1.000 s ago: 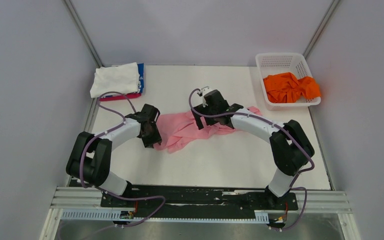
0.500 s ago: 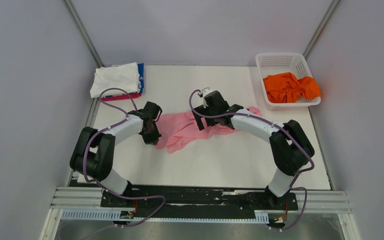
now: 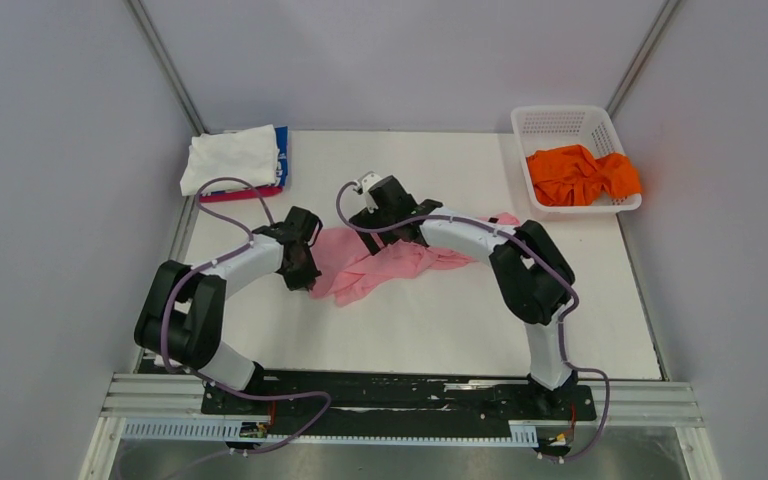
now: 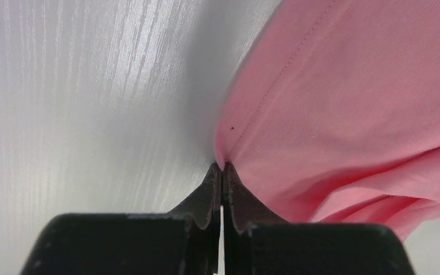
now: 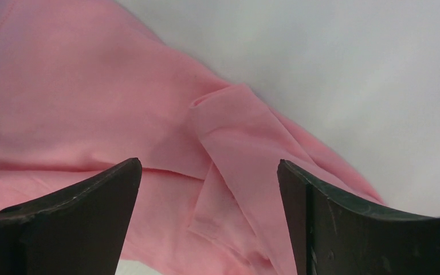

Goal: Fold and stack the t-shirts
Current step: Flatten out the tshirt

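The light pink t-shirt (image 3: 380, 262) lies crumpled in the middle of the table. My left gripper (image 3: 305, 272) is shut on its left edge; in the left wrist view the closed tips (image 4: 222, 169) pinch a fold of the pink cloth (image 4: 344, 109). My right gripper (image 3: 372, 212) is open just above the shirt's far left part; in the right wrist view the pink cloth (image 5: 217, 149) lies between my spread fingers (image 5: 80, 200). An orange t-shirt (image 3: 580, 175) sits in the basket. White (image 3: 228, 158), blue (image 3: 282, 150) and magenta (image 3: 245, 192) t-shirts are stacked at the far left.
The white lattice basket (image 3: 560, 122) stands at the table's far right corner. Grey walls enclose the table on three sides. The arm bases sit on the rail at the near edge.
My right gripper has moved left over the pink shirt, from its middle to its far left part. My left gripper has closed on the shirt's left edge.
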`<state>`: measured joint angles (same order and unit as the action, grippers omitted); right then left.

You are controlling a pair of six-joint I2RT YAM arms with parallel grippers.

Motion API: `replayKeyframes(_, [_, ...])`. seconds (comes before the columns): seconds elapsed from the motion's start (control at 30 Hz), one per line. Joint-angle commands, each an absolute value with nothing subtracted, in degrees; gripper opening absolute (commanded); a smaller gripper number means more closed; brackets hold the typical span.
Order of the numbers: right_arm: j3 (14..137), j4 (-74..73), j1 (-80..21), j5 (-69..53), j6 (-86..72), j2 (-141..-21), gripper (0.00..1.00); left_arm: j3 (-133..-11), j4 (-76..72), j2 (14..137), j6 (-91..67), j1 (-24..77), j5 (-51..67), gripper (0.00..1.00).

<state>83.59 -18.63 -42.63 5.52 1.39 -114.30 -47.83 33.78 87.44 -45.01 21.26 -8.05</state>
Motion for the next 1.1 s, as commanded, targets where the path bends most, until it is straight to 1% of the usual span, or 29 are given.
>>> replayKeyframes(0.0, [88.79, -19.44, -42.63, 7.59, 7.80, -118.13, 0.90, -47.04, 33.39, 85.60, -44.48, 21.36, -9.64, 0.00])
replayKeyframes(0.13, [90.39, -19.54, -42.55, 11.42, 8.79, -121.11, 0.87, -46.51, 33.40, 84.64, -44.83, 21.35, -10.03, 0.00])
replayKeyframes(0.23, [90.37, -19.54, -42.33, 13.79, 8.22, -121.89, 0.81, -46.18, 33.51, 83.87, -45.06, 21.36, -10.33, 0.00])
replayKeyframes(0.33, [89.65, -19.53, -41.74, 15.22, 7.93, -121.43, 0.71, -46.46, 34.20, 83.79, -45.08, 21.31, -11.09, 0.00])
replayKeyframes(0.5, [87.53, -19.38, -40.38, 14.98, 6.68, -118.55, 0.62, -47.04, 36.05, 84.33, -44.56, 21.36, -12.60, 0.00])
replayKeyframes(0.63, [85.99, -18.53, -39.62, 13.42, 5.71, -116.64, 0.47, -47.27, 36.60, 84.35, -45.06, 21.36, -13.31, 0.00])
replayKeyframes(0.73, [85.84, -18.30, -39.07, 12.14, 5.16, -116.31, 0.40, -47.22, 36.54, 83.93, -45.38, 21.36, -13.36, 0.00])
replayKeyframes(0.83, [85.83, -18.19, -38.94, 10.59, 4.71, -116.20, 0.29, -47.20, 36.54, 83.78, -45.20, 21.36, -13.62, 0.00])
replayKeyframes(0.9, [85.59, -17.76, -38.94, 10.01, 4.33, -115.81, 0.17, -47.47, 36.75, 83.76, -45.27, 21.35, -14.10, 0.00])
replayKeyframes(0.97, [85.36, -17.22, -38.78, 9.99, 4.01, -115.31, 0.02, -47.79, 37.28, 83.72, -45.66, 21.36, -14.96, 0.00])
replayKeyframes(1.0, [85.20, -17.09, -38.62, 9.83, 3.78, -115.00, 0.00, -47.93, 37.64, 83.46, -45.81, 21.36, -15.21, 0.00])
replayKeyframes(1.07, [84.39, -16.01, -38.22, 10.05, 2.89, -114.00, 0.00, -48.35, 37.75, 82.74, -46.16, 21.31, -16.17, 0.00])
